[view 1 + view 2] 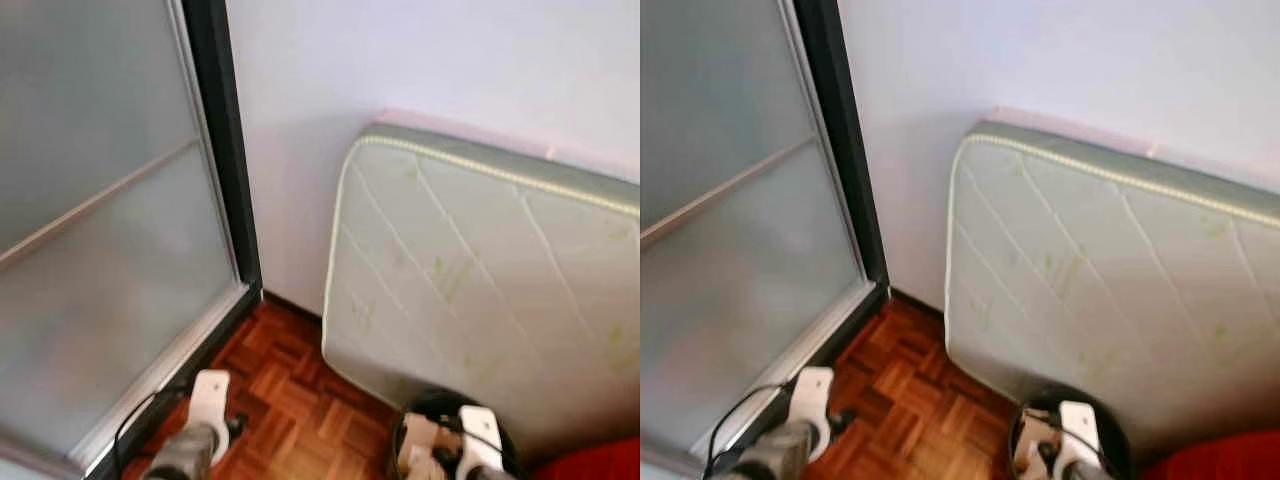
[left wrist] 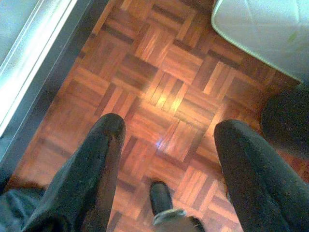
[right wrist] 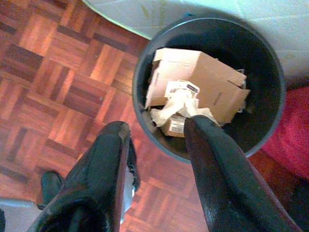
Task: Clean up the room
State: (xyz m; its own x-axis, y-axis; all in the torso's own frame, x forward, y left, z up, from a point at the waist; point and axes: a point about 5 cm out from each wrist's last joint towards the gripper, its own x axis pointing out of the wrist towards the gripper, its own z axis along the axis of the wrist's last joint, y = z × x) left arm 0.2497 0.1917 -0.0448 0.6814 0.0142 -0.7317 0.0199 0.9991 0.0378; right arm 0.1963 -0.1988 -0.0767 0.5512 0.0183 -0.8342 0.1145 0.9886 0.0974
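Right gripper point(image 3: 157, 145), fingers spread wide and empty, hangs directly over the near rim of the black bin point(image 3: 145, 63) holding crumpled paper point(image 3: 176, 104) and cardboard point(image 3: 203, 79), against the mattress point(image 1: 480, 270); left gripper point(image 2: 169, 159), also wide, hangs over bare parquet point(image 2: 159, 72).

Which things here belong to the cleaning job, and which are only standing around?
Part of the job:
- black bin
- cardboard box inside it
- crumpled paper inside it
- right tool, open, above the bin's rim

Just there:
- mattress leaning on the wall
- frosted sliding door
- red fabric beside the bin
- left tool, open over parquet
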